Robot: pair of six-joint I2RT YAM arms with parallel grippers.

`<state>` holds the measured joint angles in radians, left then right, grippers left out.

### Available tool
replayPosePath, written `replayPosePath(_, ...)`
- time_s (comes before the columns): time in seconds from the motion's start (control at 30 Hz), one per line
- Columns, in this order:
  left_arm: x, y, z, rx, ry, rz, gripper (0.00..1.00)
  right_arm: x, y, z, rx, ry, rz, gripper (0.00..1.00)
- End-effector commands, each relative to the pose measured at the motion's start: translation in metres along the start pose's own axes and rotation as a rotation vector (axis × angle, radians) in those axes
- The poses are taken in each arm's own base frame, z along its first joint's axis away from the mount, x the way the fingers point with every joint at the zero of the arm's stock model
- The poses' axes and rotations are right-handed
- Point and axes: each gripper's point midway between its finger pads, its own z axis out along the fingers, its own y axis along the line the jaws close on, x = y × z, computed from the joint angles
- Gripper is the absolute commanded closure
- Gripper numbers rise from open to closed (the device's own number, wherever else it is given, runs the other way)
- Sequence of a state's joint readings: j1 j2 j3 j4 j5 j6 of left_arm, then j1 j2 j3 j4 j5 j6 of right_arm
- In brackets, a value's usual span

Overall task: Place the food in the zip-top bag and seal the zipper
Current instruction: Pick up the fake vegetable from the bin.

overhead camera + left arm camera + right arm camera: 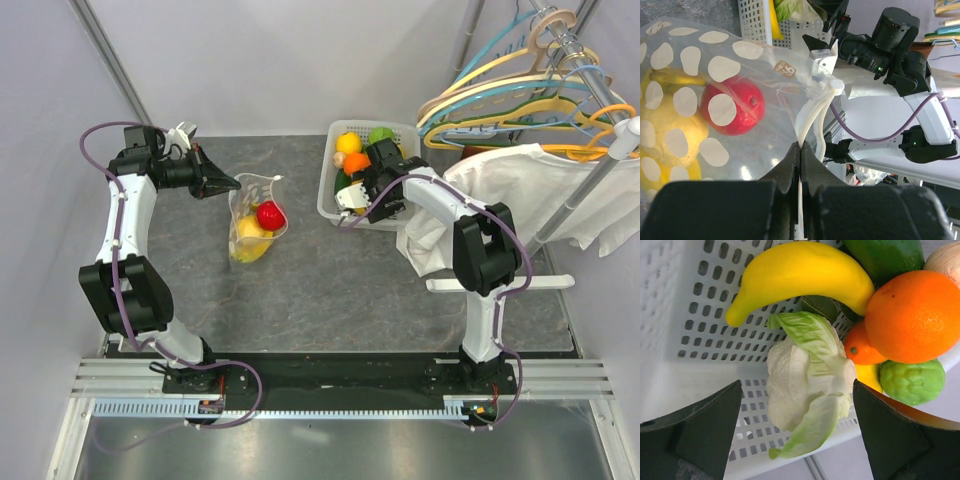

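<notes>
Left gripper [800,152] is clamped shut on the rim strip [807,117] of the clear dotted plastic bag [740,60], holding 1 red fruit [747,105], left of the white slotted basket [685,300]. Right gripper [796,392] gapes wide, empty, astride the pale leafy cauliflower [805,380]; an off-centre close could squirt it sideways.

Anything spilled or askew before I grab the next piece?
Nothing stands out. The left hand pinches the bag by its rim, red fruit and yellow fruit inside; the remaining food sits in the basket under the open right hand.
</notes>
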<state>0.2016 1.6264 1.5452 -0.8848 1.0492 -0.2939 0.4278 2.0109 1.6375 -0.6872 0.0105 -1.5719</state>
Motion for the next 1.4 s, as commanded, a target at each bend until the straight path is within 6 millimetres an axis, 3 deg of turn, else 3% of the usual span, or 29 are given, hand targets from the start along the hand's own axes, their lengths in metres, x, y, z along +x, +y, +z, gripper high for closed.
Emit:
replayPosePath(0.0, -0.001, -0.009, -0.003, 0.049, 0.004, 0.039, 0.98, 0.003, 0.004, 0.015, -0.044, 0.01, -0.045, 0.02)
replayPosePath(0.23, -0.003, -0.009, -0.003, 0.048, 0.002, 0.041, 0.98, 0.004, 0.004, 0.026, -0.055, 0.018, -0.057, 0.07)
replayPosePath(0.33, -0.003, -0.009, -0.002, 0.048, 0.002, 0.037, 0.98, 0.004, 0.0, 0.027, -0.044, 0.023, -0.051, 0.19)
replayPosePath(0.4, -0.005, -0.011, -0.003, 0.052, 0.0, 0.041, 0.98, 0.005, -0.002, 0.025, -0.038, 0.022, -0.049, 0.34)
replayPosePath(0.47, -0.005, -0.012, -0.003, 0.051, -0.002, 0.043, 0.98, 0.002, -0.009, 0.019, -0.017, 0.007, -0.044, 0.43)
replayPosePath(0.73, -0.005, -0.009, -0.002, 0.047, 0.0, 0.038, 0.98, -0.01, -0.04, -0.022, 0.072, -0.068, 0.032, 0.56)
replayPosePath(0.83, -0.005, -0.011, -0.003, 0.047, -0.001, 0.039, 0.98, -0.015, -0.042, -0.032, 0.08, -0.094, 0.047, 0.61)
replayPosePath(0.93, -0.006, -0.013, -0.003, 0.053, -0.003, 0.041, 0.98, -0.016, -0.039, -0.033, 0.063, -0.099, 0.069, 0.73)
replayPosePath(1.03, -0.006, -0.014, -0.004, 0.05, -0.005, 0.05, 0.98, -0.014, -0.044, -0.034, 0.078, -0.086, 0.171, 0.61)
replayPosePath(1.07, -0.006, -0.013, -0.004, 0.049, -0.006, 0.049, 0.98, -0.012, -0.05, -0.037, 0.093, -0.081, 0.2, 0.4)
replayPosePath(1.17, -0.006, -0.013, -0.004, 0.05, -0.004, 0.046, 0.98, -0.009, -0.054, -0.034, 0.102, -0.07, 0.303, 0.22)
replayPosePath(1.37, -0.005, -0.011, -0.003, 0.048, -0.003, 0.045, 0.98, -0.007, -0.059, -0.016, 0.097, -0.073, 0.411, 0.09)
